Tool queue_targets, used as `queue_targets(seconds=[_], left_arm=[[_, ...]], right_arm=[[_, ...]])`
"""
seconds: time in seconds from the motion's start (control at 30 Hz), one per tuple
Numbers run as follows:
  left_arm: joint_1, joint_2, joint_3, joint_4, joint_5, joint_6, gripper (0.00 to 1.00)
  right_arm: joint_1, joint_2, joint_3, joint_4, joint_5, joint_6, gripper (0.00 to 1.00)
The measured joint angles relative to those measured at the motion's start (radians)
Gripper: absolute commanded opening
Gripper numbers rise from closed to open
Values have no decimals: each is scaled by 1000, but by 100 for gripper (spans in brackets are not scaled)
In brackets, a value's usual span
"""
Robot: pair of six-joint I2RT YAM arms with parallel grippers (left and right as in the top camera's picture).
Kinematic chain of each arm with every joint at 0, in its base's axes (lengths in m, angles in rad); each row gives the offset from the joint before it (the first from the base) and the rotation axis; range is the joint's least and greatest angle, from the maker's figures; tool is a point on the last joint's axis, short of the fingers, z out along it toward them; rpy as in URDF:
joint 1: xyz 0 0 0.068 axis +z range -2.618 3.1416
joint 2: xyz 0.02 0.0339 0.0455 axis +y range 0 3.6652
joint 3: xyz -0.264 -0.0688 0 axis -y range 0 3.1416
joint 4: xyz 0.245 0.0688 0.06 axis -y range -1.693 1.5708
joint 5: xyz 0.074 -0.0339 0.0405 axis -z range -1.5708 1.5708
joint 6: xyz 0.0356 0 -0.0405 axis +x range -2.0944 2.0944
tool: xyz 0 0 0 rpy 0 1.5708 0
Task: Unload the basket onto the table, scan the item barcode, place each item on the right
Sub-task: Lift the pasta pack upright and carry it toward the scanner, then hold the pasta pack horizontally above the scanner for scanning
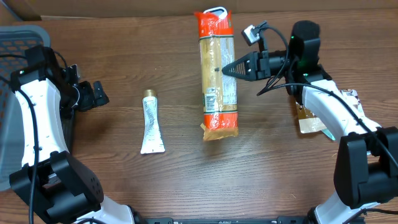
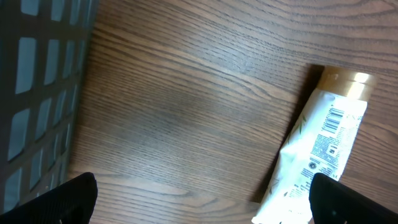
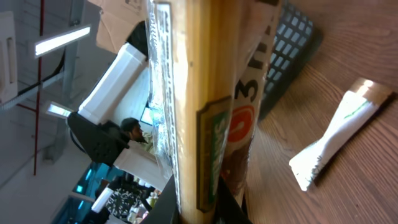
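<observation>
Long, flat pack (image 1: pixel 217 93) of pasta in clear crinkled film, straw-yellow inside. Orange-red header at the far end, orange-red band low down, crumpled near end. Beside it, to the left and apart, a squeezed white tube (image 1: pixel 151 123) with a gold cap and small black print, flattened at its crimped tail.

Brown wood-grain desk (image 1: pixel 112 180), matte, streaked with fine lines. Grey plastic basket (image 1: pixel 15 37) with a gridded wall at the far left edge. Brown cardboard (image 1: pixel 93 7) along the back. Under the right arm, a small amber thing (image 1: pixel 309 121), too unclear to name. Seen past the pack from the right wrist: a tall room with strip lights (image 3: pixel 59 40) and a dark-haired person (image 3: pixel 130 127) in the distance.

Right end effector (image 1: pixel 225 70): pinched together on the pack's right edge, about mid-length, black fingers reaching in from the right. The pack is raised off the desk.

Left end effector (image 1: pixel 99 93): fingers spread wide, holding nothing, low over bare desk near the basket, left of the tube and well apart from the pack.
</observation>
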Motion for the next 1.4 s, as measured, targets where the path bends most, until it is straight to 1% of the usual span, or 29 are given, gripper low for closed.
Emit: queue_targets(seconds=[0.17, 0.27, 0.43, 0.53, 0.6, 0.67, 0.83, 0.93, 1.0, 1.03, 1.1, 1.2, 1.3, 1.4], left_arm=[[0, 0, 0, 0, 0, 0, 100], [0, 0, 0, 0, 0, 0, 99], [0, 0, 0, 0, 0, 0, 100], [0, 0, 0, 0, -1, 0, 100], [0, 0, 0, 0, 0, 0, 99], [0, 0, 0, 0, 0, 0, 100], [0, 0, 0, 0, 0, 0, 100], [0, 0, 0, 0, 0, 0, 100], [0, 0, 0, 0, 0, 0, 99], [0, 0, 0, 0, 0, 0, 100], [0, 0, 0, 0, 0, 0, 100], [0, 0, 0, 0, 0, 0, 99], [0, 0, 0, 0, 0, 0, 100], [0, 0, 0, 0, 0, 0, 100]], right_arm=[[-3, 0, 0, 162, -10, 118, 4], [-3, 0, 0, 204, -6, 159, 4], [-3, 0, 0, 174, 55, 167, 4], [5, -3, 5, 11, 125, 109, 4], [16, -3, 6, -133, 196, 34, 4], [35, -3, 10, -331, 298, -73, 4], [93, -3, 29, -766, 631, -354, 4], [121, -2, 96, -980, 864, -510, 4], [141, -1, 174, -1068, 1039, -613, 4], [154, -1, 219, -1082, 1138, -669, 4], [177, -1, 286, -1056, 1300, -764, 4], [225, -1, 343, -929, 1514, -926, 4], [269, -1, 355, -849, 1632, -1135, 4], [300, 8, 354, -774, 1683, -1351, 4]])
